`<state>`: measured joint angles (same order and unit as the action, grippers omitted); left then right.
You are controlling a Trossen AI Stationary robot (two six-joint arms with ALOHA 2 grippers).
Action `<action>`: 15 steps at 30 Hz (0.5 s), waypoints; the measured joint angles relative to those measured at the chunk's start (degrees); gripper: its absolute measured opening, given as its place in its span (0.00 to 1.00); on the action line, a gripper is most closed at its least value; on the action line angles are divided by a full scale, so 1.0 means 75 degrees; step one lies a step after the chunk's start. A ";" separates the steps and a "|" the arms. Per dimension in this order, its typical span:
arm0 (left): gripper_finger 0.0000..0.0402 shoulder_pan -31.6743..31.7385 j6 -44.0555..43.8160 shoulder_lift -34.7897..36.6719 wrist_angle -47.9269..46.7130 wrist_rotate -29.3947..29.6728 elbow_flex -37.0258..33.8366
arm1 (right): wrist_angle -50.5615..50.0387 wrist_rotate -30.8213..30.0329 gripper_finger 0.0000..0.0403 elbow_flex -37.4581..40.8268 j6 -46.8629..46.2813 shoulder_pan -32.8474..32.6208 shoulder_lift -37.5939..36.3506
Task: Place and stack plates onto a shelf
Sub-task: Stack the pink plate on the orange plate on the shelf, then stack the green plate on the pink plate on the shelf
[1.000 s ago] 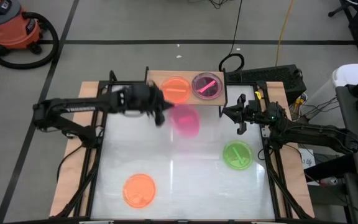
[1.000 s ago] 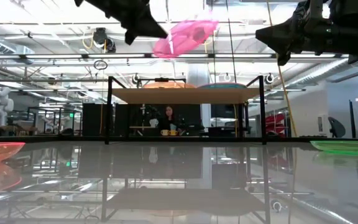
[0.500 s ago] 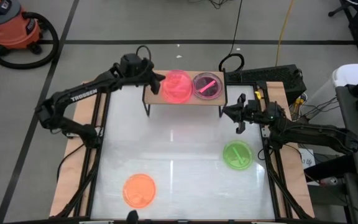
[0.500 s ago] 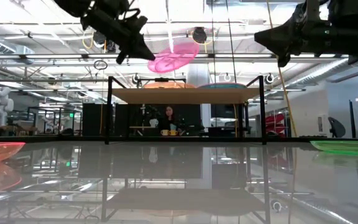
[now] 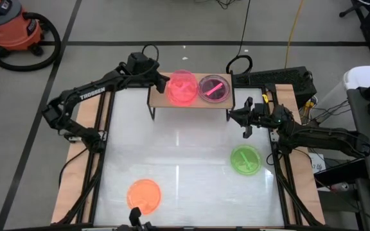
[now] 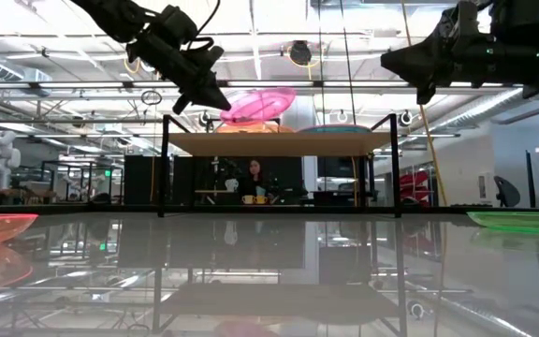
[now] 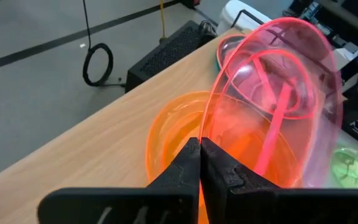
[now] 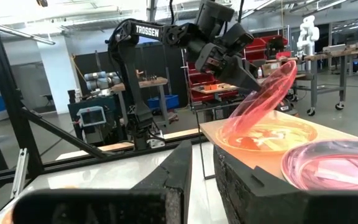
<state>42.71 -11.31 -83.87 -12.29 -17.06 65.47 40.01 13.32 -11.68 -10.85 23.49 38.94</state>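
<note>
The left end effector [image 5: 161, 82] pinches the rim of a round translucent pink plastic plate [image 5: 184, 86], holding it tilted just above the orange plate [image 7: 179, 134] on the low wooden-topped shelf [image 5: 158, 97], apparently to stack it there; the right end effector [image 5: 243, 122], fingers near-closed on nothing, waits beside the shelf.

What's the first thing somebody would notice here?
Probably the pink plate, held tilted by the left gripper just above an orange plate on the wooden shelf at the table's far edge. Next to it on the shelf sits another stack with a pink plate on top. A bright green plate and a second orange plate lie on the white table.
</note>
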 joint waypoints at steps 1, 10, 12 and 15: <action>0.03 0.0013 -0.0005 0.0002 0.0003 0.0003 0.0000 | -0.0002 0.0000 0.12 0.0000 0.0000 0.0000 0.0000; 0.19 0.0031 -0.0056 0.0000 0.0009 0.0079 0.0000 | 0.0000 0.0005 0.12 0.0000 0.0000 0.0000 0.0000; 0.21 0.0062 -0.0079 0.0001 0.0010 0.0084 0.0000 | 0.0000 0.0025 0.12 0.0000 0.0000 0.0000 0.0000; 0.21 0.0116 -0.0055 0.0022 0.0068 0.0079 0.0000 | -0.0002 0.0027 0.12 0.0000 0.0000 0.0000 0.0000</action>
<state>43.58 -11.72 -83.71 -11.78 -16.47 65.47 39.99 13.53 -11.68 -10.85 23.49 38.94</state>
